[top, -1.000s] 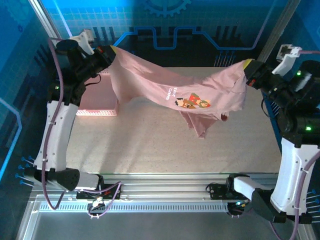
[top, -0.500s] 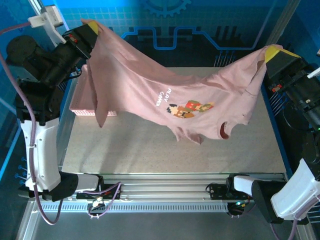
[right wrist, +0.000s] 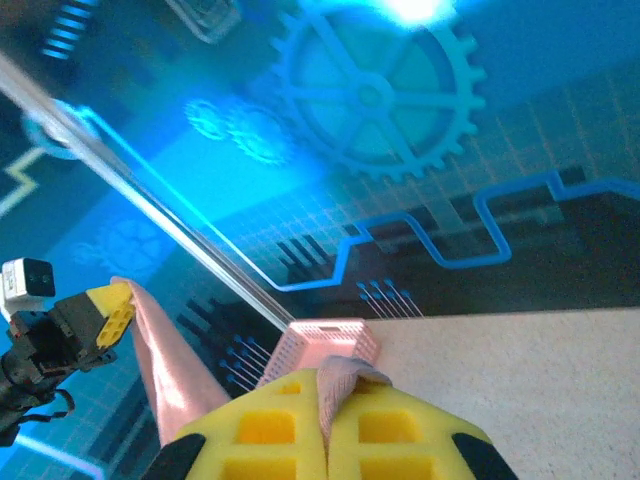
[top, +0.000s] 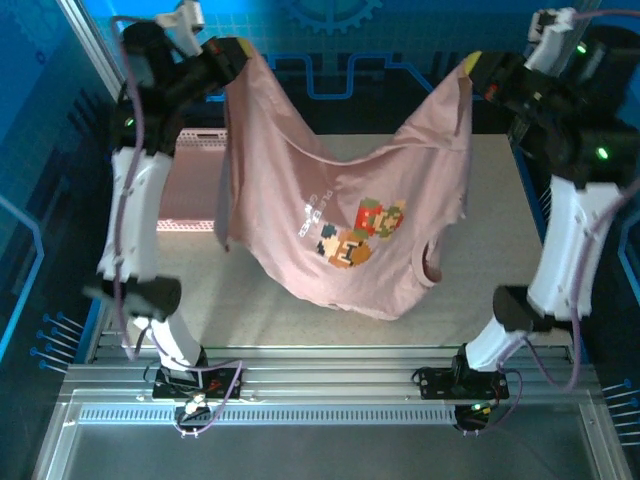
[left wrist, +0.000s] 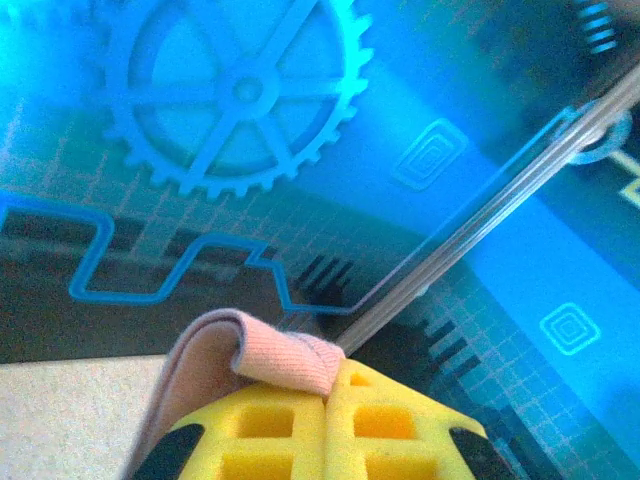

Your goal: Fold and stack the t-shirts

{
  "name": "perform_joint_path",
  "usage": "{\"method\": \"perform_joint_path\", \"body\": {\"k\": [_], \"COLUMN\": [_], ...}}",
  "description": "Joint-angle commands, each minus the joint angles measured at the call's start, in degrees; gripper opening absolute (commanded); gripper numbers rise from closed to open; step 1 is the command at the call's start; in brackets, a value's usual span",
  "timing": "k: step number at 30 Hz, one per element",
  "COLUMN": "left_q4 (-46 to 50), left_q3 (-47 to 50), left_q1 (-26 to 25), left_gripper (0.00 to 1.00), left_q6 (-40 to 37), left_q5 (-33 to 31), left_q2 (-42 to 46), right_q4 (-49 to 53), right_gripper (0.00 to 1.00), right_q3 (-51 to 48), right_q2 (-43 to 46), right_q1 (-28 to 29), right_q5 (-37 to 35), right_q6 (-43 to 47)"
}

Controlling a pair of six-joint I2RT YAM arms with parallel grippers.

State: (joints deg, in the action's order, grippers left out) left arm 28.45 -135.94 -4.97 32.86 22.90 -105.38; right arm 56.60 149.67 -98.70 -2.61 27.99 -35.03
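Note:
A dusty-pink t-shirt hangs in the air between both grippers, sagging in a deep U above the table, its pixel print facing up. High at the back left, my left gripper is shut on one corner of it. At the back right my right gripper is shut on the other. In the left wrist view the yellow pads of the left gripper pinch a folded hem of the t-shirt. In the right wrist view the right gripper clamps a tuft of the t-shirt.
A pink lattice basket stands at the table's left edge, partly behind the hanging cloth, and shows again as the basket in the right wrist view. The speckled table lies under the shirt. Frame posts and blue walls enclose the back and sides.
Both arms rose and swung toward the back, lifting the t-shirt clear of the table. It now hangs steeper and lower in the middle, with the print turned toward the camera.

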Motion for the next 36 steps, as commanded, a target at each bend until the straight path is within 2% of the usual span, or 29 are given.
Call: {"method": "perform_joint_path", "body": {"k": [1, 3, 4, 5, 6, 9, 11, 15, 18, 21, 23, 26, 29, 32, 33, 35, 36], "left_q4": [0.8, -2.2, -7.6, -14.1, -18.1, -23.1, -24.8, -24.1, -26.0, -29.2, -35.1, -39.6, -38.6, -34.5, -32.8, -29.5, -26.6], "left_q3": [-16.4, -29.3, -32.3, -32.0, -30.8, -25.0, -23.1, -20.0, -4.8, 21.1, 38.2, 56.0, 67.6, 74.3, 76.0, 79.6, 80.6], "left_q1": [0.6, 1.8, 2.9, 3.8, 4.3, 5.8, 7.7, 9.1, 8.4, 7.8, 7.8, 7.0, 4.7, 3.0, 3.0, 3.0, 3.1], "left_gripper": [0.00, 0.00, 0.00, 0.00, 0.00, 0.00, 0.00, 0.00, 0.00, 0.00, 0.01, 0.01, 0.02, 0.06, 0.09, 0.25, 0.30], "left_q6": [5.1, 12.3, 17.7, 22.8, 24.5, 22.1, 21.9, 20.8, 18.1, 12.9, 13.4, 14.8, 12.0, 9.4, 8.9, 7.3, 6.5], "left_q5": [5.3, 7.9, 9.2, 9.6, 9.4, 7.6, 9.4, 14.9, 18.9, 16.1, 14.9, 15.1, 13.8, 12.6, 11.6, 8.0, 5.4], "left_q2": [-12.2, -21.5, -25.0, -26.2, -25.8, -20.7, -18.4, -16.4, -10.9, -1.6, 3.4, 6.2, 6.3, 3.9, 3.2, 2.3, 2.2], "right_q4": [-1.6, -4.4, -6.6, -8.6, -10.7, -14.8, -16.0, -10.9, -7.2, -8.7, -10.7, -15.2, -18.1, -20.0, -20.0, -19.5, -18.7], "right_gripper": [0.00, 0.00, 0.00, 0.00, 0.00, 0.00, 0.00, 0.00, 0.00, 0.00, 0.00, 0.02, 0.05, 0.13, 0.15, 0.27, 0.27], "right_q3": [8.1, 12.8, 14.2, 14.8, 14.6, 13.8, 11.7, 6.7, -5.6, -27.1, -42.7, -64.7, -82.2, -94.0, -96.4, -101.6, -103.0], "right_q2": [-7.7, -12.4, -13.8, -14.2, -14.1, -11.8, -9.7, -5.7, -0.1, 8.9, 15.7, 24.4, 30.3, 33.0, 33.4, 33.9, 33.9], "right_q1": [0.8, 0.7, 0.5, 0.3, -0.1, -0.6, -1.9, -3.1, -2.1, 0.1, 1.7, 2.7, 3.8, 4.2, 4.2, 3.8, 3.4], "right_q5": [2.8, 2.4, 2.3, 0.8, 0.5, -2.1, -0.9, -0.3, -0.7, -3.0, -5.8, -8.7, -12.4, -15.9, -17.1, -21.2, -22.1], "right_q6": [-0.2, -1.9, -2.5, -3.3, -4.1, -2.1, -1.0, 3.7, 9.5, 14.1, 15.3, 13.4, 11.5, 8.9, 8.5, 7.6, 7.1]}}
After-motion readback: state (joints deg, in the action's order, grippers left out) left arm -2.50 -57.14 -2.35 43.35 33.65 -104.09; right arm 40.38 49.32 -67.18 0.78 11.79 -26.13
